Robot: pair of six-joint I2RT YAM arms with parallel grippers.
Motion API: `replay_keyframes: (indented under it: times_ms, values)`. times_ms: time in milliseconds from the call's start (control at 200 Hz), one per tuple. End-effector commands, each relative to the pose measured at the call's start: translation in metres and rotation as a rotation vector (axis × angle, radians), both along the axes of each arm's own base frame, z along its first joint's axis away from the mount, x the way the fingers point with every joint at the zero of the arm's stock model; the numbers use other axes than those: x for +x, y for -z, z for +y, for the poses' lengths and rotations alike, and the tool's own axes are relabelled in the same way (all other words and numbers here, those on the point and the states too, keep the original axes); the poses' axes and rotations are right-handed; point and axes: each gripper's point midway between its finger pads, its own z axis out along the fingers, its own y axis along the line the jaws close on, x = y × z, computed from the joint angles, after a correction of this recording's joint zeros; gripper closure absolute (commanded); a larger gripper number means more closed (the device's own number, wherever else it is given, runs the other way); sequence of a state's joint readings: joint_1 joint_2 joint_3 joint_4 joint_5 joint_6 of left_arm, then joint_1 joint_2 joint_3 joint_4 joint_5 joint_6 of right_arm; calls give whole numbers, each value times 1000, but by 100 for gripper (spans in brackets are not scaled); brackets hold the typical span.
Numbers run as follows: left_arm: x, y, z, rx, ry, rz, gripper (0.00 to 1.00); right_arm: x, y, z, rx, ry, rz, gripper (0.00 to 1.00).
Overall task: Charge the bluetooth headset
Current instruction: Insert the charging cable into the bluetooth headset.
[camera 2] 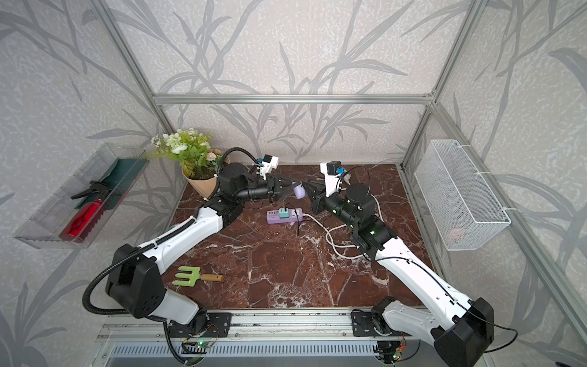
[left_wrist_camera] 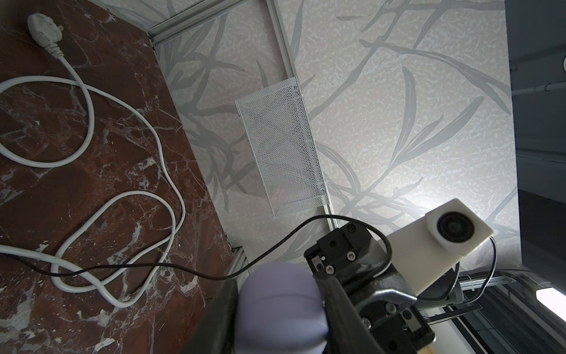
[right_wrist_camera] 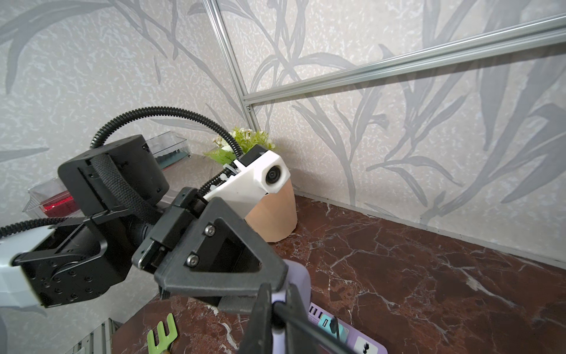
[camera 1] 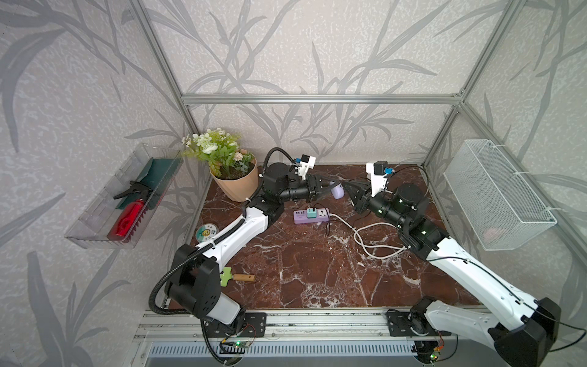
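Both top views: the left gripper [camera 1: 332,188] [camera 2: 293,188] is partly open and clamped on the bluetooth headset [camera 1: 338,192] [camera 2: 299,192]. It holds the headset over the back-middle of the counter [camera 1: 317,273], just behind the power strip [camera 1: 300,218]. The right gripper [camera 1: 347,186] points at the headset from the opposite side, with its tips right at the headset and its jaws all but closed. A teal adapter [camera 1: 311,213] sits in the strip, and a thin black cable [camera 1: 328,227] leaves it. A white cord [camera 1: 360,243] loops toward the counter's right edge. A flower pot [camera 1: 236,187] stands in the back left corner. Left wrist view: the headset [left_wrist_camera: 281,306], blurred up close, fills the gap between the left gripper's dark fingers [left_wrist_camera: 225,318]. The black cable [left_wrist_camera: 183,269] crosses the white cord [left_wrist_camera: 92,122] and rises to the right gripper just beside the headset. Right wrist view: the right gripper's fingers [right_wrist_camera: 260,309] are nearly together, pinching the black cable's end [right_wrist_camera: 309,329] at the headset [right_wrist_camera: 298,282]. Whether the end is plugged into the headset cannot be told. The power strip [right_wrist_camera: 367,344] lies underneath.
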State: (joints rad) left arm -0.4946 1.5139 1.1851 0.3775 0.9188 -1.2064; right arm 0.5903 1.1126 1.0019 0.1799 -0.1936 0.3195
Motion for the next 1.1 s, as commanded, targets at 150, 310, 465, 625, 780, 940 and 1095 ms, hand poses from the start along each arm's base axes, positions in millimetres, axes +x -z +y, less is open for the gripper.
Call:
replay_keyframes:
  times_ms: [150,310,465,625,780,940,1095]
  values:
    - [-11,-37,1,-56,29,-86,93,6,-21,-3,70,32,-25,100]
    - [-10,-36,1,-57,25,-83,93,6,-18,-2,88,27,-7,100]
    - [-9,-33,0,-54,24,-78,93,7,-19,0,111,15,0,100]
    - [-8,-33,1,-55,20,-79,93,5,-23,0,121,12,-4,100]
    - [-7,-35,1,-61,13,-86,93,6,-14,0,128,13,20,100]
    - [-4,-38,3,-74,-15,-93,94,5,-7,4,134,0,45,100]
    - [-3,-39,2,-77,-14,-93,94,5,0,3,133,7,61,100]
